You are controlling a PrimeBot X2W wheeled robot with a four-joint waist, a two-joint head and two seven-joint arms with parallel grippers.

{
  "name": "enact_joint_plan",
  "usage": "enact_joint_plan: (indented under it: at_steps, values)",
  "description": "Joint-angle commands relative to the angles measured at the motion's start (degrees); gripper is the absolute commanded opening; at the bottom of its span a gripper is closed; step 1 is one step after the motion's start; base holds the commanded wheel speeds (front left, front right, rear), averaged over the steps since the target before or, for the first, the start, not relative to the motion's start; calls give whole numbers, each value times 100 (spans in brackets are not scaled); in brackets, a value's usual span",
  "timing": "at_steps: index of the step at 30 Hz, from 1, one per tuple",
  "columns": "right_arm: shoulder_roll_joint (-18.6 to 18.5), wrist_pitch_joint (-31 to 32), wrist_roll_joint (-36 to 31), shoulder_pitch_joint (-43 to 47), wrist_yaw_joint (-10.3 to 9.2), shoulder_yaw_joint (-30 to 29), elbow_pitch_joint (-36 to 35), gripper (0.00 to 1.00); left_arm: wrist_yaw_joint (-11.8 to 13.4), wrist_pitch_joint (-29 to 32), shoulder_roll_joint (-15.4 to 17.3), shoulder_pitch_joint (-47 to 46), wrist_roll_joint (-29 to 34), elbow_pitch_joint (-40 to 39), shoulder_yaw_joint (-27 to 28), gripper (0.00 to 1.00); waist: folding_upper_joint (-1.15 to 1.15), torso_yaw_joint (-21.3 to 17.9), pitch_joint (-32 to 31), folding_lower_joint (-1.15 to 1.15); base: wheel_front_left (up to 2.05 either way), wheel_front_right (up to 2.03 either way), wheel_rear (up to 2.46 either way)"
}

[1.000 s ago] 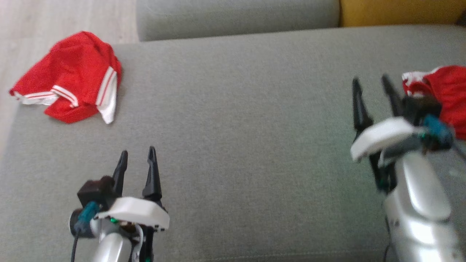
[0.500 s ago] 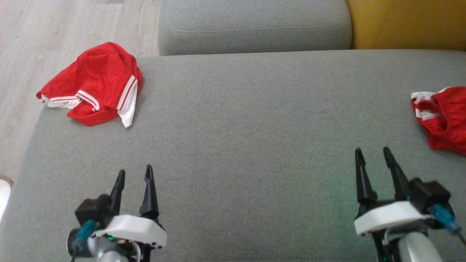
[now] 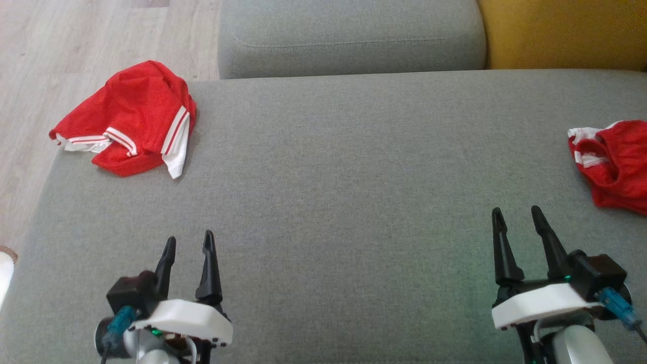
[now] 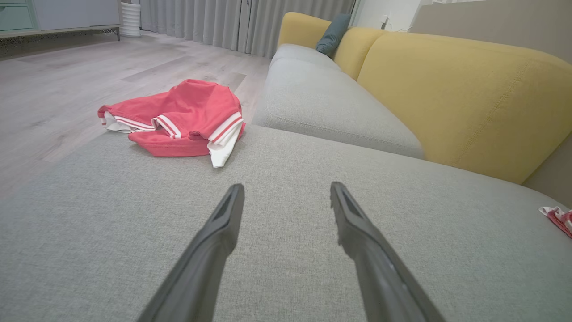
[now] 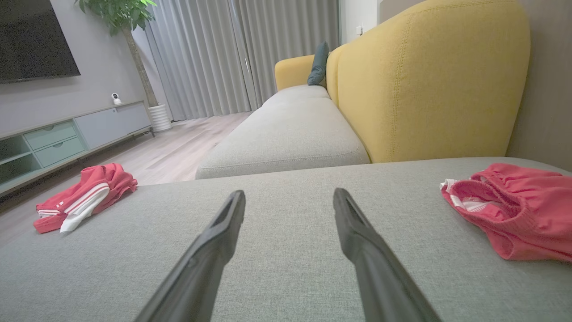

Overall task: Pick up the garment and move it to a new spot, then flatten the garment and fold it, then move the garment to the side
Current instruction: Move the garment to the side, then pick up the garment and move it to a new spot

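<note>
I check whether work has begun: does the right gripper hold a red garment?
No, the right gripper stands open and empty, apart from the nearby red garment on the sofa.

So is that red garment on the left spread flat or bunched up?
Bunched, not flat: the red garment lies in a rumpled heap, striped hems overlapping.

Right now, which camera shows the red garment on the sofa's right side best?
The right wrist view: the red garment lies close, nearly whole, waistband visible. The head view crops it; the left wrist view catches a corner.

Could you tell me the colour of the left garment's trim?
The garment's trim is white with red stripes; left wrist view.
</note>
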Motion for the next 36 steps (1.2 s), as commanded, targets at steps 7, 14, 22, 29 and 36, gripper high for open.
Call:
enact_joint_plan:
  at_steps: [7, 14, 22, 29, 36]
  values:
    - [-21, 30, -22, -128, 37, 155, -248, 100, -13, -71, -16, -180, 87, -135, 157, 100, 0, 18, 8, 0, 0, 0, 0]
    - [-20, 97, -63, -96, 37, 149, -282, 100, -31, -71, -27, -178, 95, -143, 168, 100, 0, 82, 37, 0, 0, 0, 0]
    - [-20, 143, -92, -12, 37, 140, -438, 100, -41, -71, -47, -239, 147, -148, 141, 100, 0, 879, 29, 0, 0, 0, 0]
    - [-20, 159, -5, 51, 37, 251, -467, 100, -36, -71, 21, -234, 175, -171, 174, 100, 0, 1987, -47, 0, 0, 0, 0]
    - [-20, 133, 58, 36, 37, 359, -420, 100, -18, -59, 92, -174, 176, -222, 181, 100, 0, 2715, -59, 0, 0, 0, 0]
